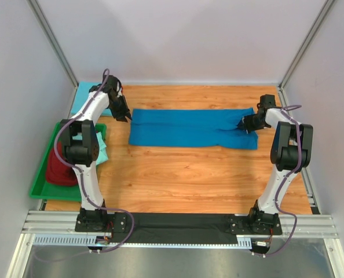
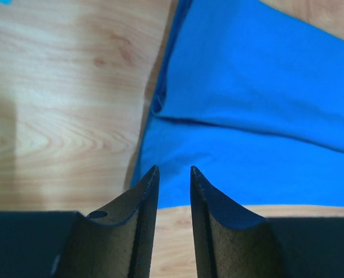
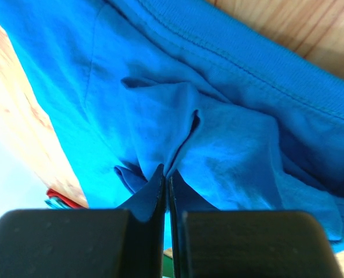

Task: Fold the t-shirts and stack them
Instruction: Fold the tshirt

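A royal blue t-shirt (image 1: 189, 127) lies folded into a long strip across the middle of the wooden table. My left gripper (image 1: 127, 117) is at the strip's left end. In the left wrist view it (image 2: 173, 169) is open and empty, just over the corner of the shirt (image 2: 264, 87). My right gripper (image 1: 245, 123) is at the strip's right end. In the right wrist view it (image 3: 166, 171) is shut on a pinched fold of the blue shirt (image 3: 149, 87) near a stitched hem.
A green tray (image 1: 39, 179) stands at the left edge and holds a red shirt (image 1: 59, 171) and a pale aqua one (image 1: 101, 152). A sky blue shirt (image 1: 84, 95) lies at the back left corner. White walls enclose the table.
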Controlling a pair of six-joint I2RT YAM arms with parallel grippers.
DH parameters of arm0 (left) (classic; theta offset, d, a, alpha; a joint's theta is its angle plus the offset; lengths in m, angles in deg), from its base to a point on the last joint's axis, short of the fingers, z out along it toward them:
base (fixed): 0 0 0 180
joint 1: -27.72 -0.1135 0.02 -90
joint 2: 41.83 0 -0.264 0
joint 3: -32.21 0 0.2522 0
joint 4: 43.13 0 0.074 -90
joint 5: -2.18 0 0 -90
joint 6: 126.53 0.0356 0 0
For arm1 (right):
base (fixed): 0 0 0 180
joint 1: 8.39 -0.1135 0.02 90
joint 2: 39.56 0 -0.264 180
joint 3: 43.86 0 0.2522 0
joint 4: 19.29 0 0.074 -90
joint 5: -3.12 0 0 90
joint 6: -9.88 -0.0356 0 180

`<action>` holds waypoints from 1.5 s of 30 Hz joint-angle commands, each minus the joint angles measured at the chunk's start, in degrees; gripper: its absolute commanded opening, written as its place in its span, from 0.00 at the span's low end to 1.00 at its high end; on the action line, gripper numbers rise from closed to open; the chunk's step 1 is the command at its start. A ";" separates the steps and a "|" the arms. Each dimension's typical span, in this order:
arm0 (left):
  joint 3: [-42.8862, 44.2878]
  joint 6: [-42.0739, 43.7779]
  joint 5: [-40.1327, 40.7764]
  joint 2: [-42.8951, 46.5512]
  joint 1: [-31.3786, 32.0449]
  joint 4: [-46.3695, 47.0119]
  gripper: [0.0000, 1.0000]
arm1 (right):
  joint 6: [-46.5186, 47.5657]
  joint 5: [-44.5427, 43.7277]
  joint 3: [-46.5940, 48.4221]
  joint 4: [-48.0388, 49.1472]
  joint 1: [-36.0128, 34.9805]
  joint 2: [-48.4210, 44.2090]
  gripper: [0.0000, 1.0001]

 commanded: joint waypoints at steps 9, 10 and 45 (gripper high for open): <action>7.19 4.58 2.53 -8.53 0.08 -0.84 0.34 | 5.47 1.10 1.69 -1.16 -0.56 -2.79 0.00; 7.71 4.58 2.61 -8.89 0.08 -1.27 0.34 | 5.56 1.19 1.60 -1.16 -0.56 -2.70 0.00; 5.61 3.79 0.07 -11.27 0.60 0.66 0.10 | 5.21 0.66 1.24 -1.24 -0.56 -2.96 0.00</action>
